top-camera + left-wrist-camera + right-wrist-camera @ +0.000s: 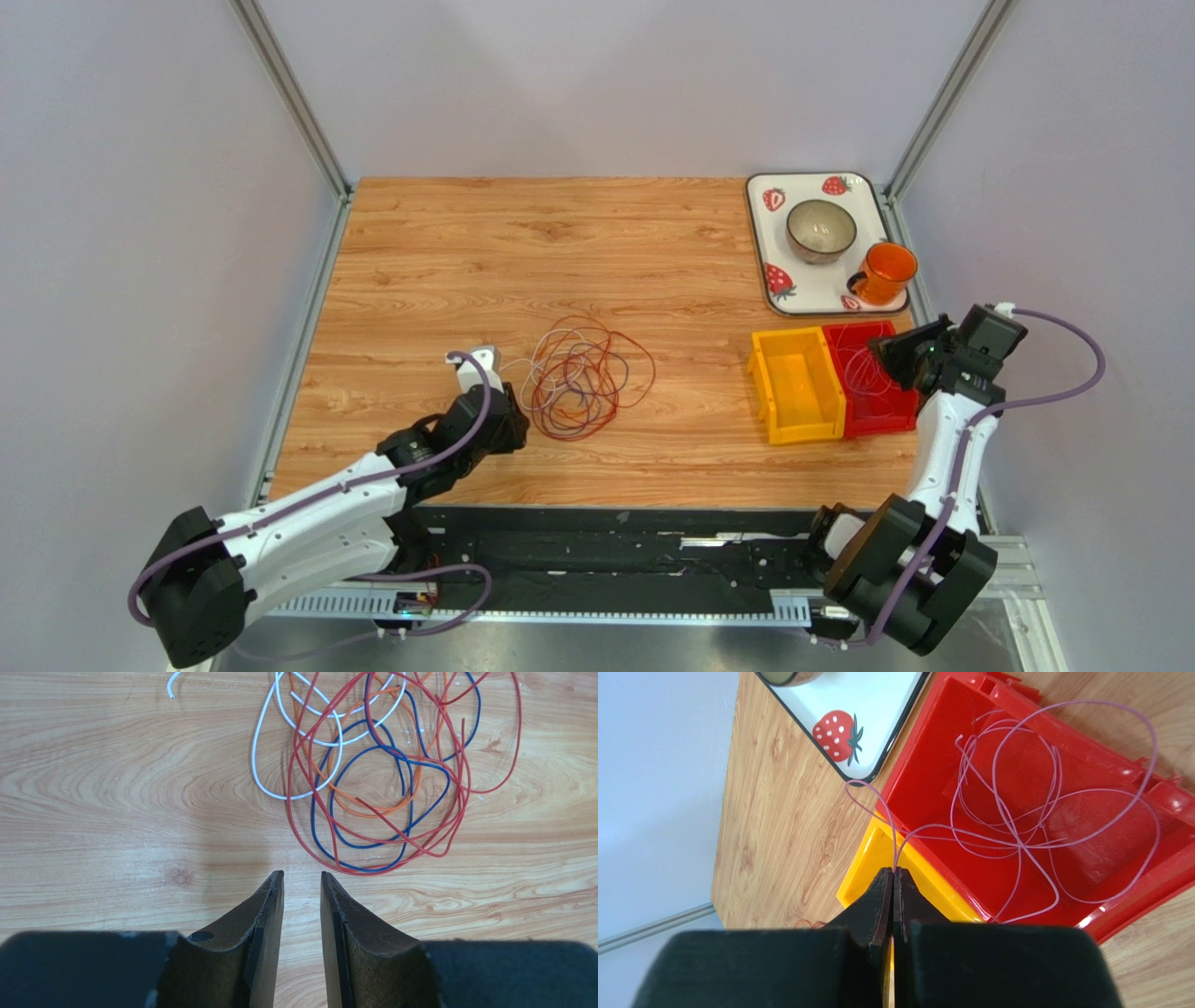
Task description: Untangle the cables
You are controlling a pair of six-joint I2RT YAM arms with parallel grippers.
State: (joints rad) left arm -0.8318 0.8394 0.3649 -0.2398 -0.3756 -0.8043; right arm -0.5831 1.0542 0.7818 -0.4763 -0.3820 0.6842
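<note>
A tangle of thin cables (582, 375) lies on the wooden table near the middle. In the left wrist view it shows red (460, 805), blue (335, 829), orange (379, 808) and white (256, 763) loops woven together. My left gripper (522, 417) sits just short of the tangle's near edge, its fingers (272, 910) slightly apart and empty. My right gripper (893, 873) is shut on a thin lilac cable (1018, 822). That cable's loops lie in the red bin (1130, 875). In the top view the right gripper (887, 357) hovers over that bin.
A yellow bin (765, 385) stands against the red bin (877, 406) at the right. Behind them a strawberry-print tray (765, 245) holds a bowl (821, 228) and an orange cup (884, 270). Grey walls and metal posts enclose the table.
</note>
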